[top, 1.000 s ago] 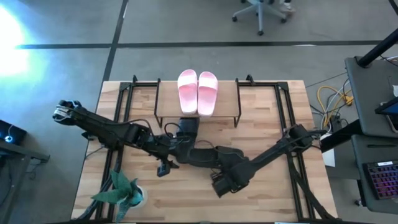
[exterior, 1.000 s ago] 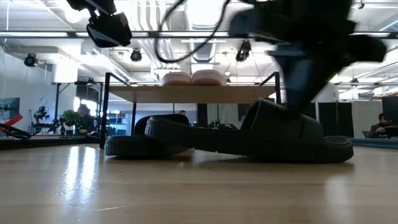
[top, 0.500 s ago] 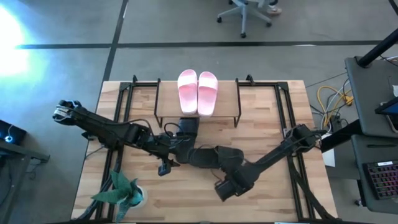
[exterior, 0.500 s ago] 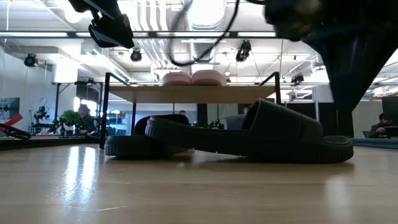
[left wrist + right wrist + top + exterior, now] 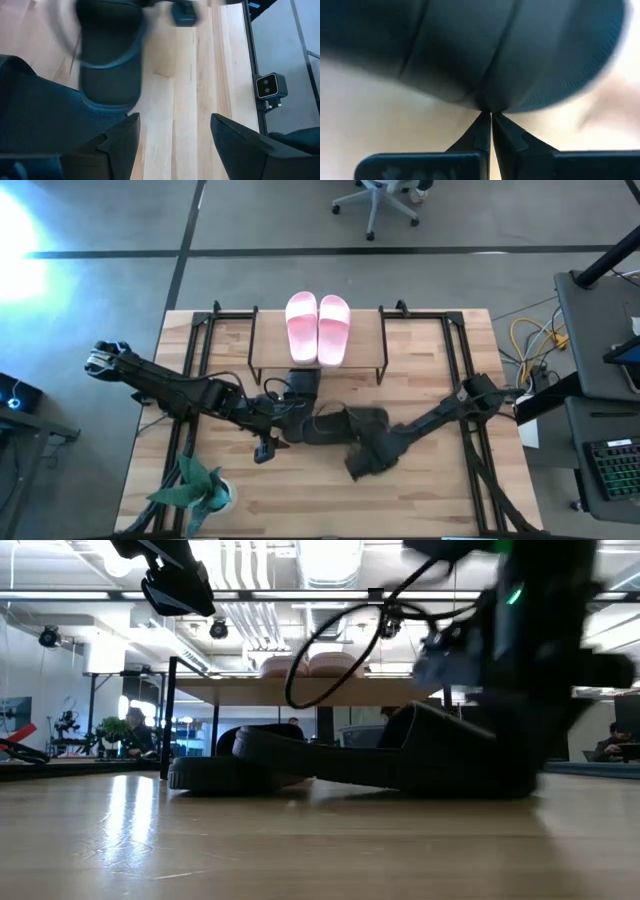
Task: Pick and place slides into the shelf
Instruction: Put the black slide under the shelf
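The light pink pair of slides [image 5: 318, 328] lies side by side on the top board of the shelf [image 5: 365, 345]. One dark slide [image 5: 303, 385] lies on the table, partly under the shelf's near edge. The second dark slide [image 5: 340, 423] lies flat just in front of it, its strap [image 5: 440, 735] standing high in the low view. My right gripper [image 5: 362, 452] is shut, low at this slide's near right side. My left gripper [image 5: 172, 140] is open at the slide's left end [image 5: 107, 65] and touches nothing. My right gripper [image 5: 490, 117] has its shut fingertips against the second dark slide's side wall [image 5: 485, 102], below the strap. The fingers come at it low from the table's near right. The slide lies flat on the table.
A green plant [image 5: 195, 485] stands at the table's near left corner. Black metal frames [image 5: 205, 330] run along both sides of the table. Bare wood shows on the near half of the table [image 5: 300, 500]. People sit in the room behind [image 5: 130, 730].
My right gripper has swung from the table's near right toward the second dark slide, come down to table level and met its side. The slide's right end has shifted a little toward the far edge. My left arm has kept still.
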Controlling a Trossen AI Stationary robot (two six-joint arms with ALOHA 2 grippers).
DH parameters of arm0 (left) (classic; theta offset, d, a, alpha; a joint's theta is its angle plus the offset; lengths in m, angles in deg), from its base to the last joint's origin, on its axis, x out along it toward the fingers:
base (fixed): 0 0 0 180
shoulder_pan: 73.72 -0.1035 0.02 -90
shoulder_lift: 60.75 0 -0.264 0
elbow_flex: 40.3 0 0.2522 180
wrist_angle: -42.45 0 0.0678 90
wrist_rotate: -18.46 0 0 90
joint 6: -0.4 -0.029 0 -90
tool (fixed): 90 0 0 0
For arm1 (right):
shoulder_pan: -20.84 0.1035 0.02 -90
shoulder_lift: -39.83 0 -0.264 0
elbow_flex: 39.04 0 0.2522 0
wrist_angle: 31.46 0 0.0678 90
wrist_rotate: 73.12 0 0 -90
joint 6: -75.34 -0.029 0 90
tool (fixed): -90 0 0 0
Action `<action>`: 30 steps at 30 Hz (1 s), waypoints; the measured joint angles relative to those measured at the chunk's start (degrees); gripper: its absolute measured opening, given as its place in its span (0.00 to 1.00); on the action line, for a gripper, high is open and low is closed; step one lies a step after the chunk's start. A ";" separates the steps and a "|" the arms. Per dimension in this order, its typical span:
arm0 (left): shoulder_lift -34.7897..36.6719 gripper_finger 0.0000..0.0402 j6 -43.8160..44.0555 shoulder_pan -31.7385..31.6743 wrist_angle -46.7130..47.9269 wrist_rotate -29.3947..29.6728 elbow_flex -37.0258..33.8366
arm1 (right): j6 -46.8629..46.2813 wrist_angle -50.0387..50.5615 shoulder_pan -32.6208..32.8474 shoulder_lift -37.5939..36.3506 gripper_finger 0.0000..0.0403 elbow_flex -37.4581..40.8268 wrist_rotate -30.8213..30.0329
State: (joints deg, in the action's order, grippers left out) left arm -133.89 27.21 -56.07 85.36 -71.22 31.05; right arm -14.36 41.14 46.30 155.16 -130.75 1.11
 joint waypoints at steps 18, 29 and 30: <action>0.00 0.57 0.90 0.07 0.31 -0.07 -0.04 | 0.81 6.92 -8.98 -1.43 0.02 -0.44 -14.45; -0.37 0.57 0.77 0.07 0.39 0.00 -0.04 | 4.71 -2.73 -6.41 -7.89 0.02 -0.44 -14.88; -0.37 0.57 0.77 0.07 0.39 0.02 -0.04 | 7.67 -6.45 -6.30 -8.31 0.02 -0.44 -14.58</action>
State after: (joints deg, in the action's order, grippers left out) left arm -134.26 27.98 -56.00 85.75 -71.20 31.00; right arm -6.69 34.69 40.00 146.86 -131.19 -13.47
